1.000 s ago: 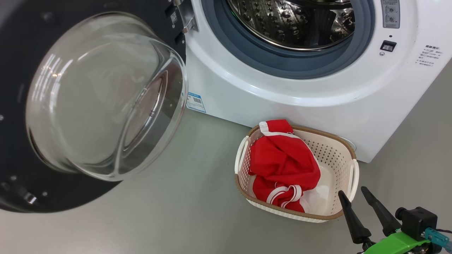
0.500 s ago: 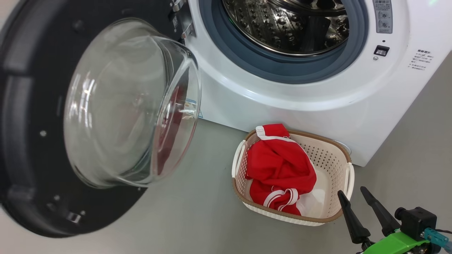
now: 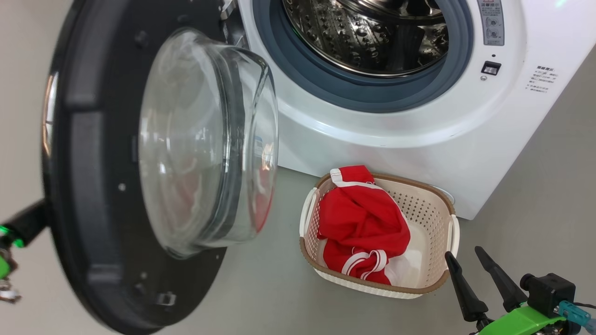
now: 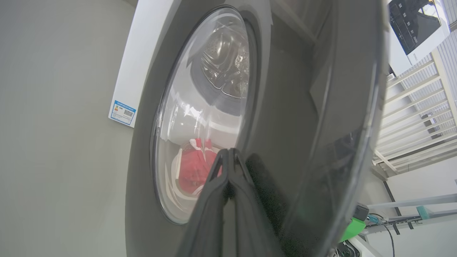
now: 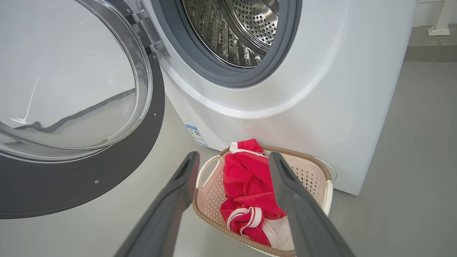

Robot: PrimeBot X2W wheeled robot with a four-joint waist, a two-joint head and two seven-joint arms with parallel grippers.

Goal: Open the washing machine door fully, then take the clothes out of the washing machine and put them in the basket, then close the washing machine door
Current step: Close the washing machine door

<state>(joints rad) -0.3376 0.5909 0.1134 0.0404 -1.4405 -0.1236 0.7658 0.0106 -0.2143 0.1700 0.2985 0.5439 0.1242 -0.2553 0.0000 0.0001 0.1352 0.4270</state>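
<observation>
The washing machine door (image 3: 88,186) stands partly swung out, its glass bowl (image 3: 205,139) facing the white washing machine (image 3: 372,135). In the left wrist view my left gripper (image 4: 228,152) is shut, its tips at the door's glossy outer face (image 4: 285,107). A dark part of that arm (image 3: 28,221) shows past the door's left edge. The red and white clothes (image 3: 363,218) lie in the cream basket (image 3: 430,218) on the floor before the machine. My right gripper (image 3: 464,252) hangs open just right of the basket, holding nothing; its wrist view looks down on the clothes (image 5: 246,178) and basket (image 5: 303,171).
The steel drum (image 3: 363,32) shows bare metal in the part I see. Grey floor (image 3: 260,288) lies between door and basket. A blue label (image 5: 195,135) sits low on the machine's front. White railings (image 4: 421,107) stand behind the door in the left wrist view.
The door has swung toward the machine, its glass bowl turning more edge-on. My left arm has come into view at the door's left edge. The head camera shifted slightly; the right gripper stayed put.
</observation>
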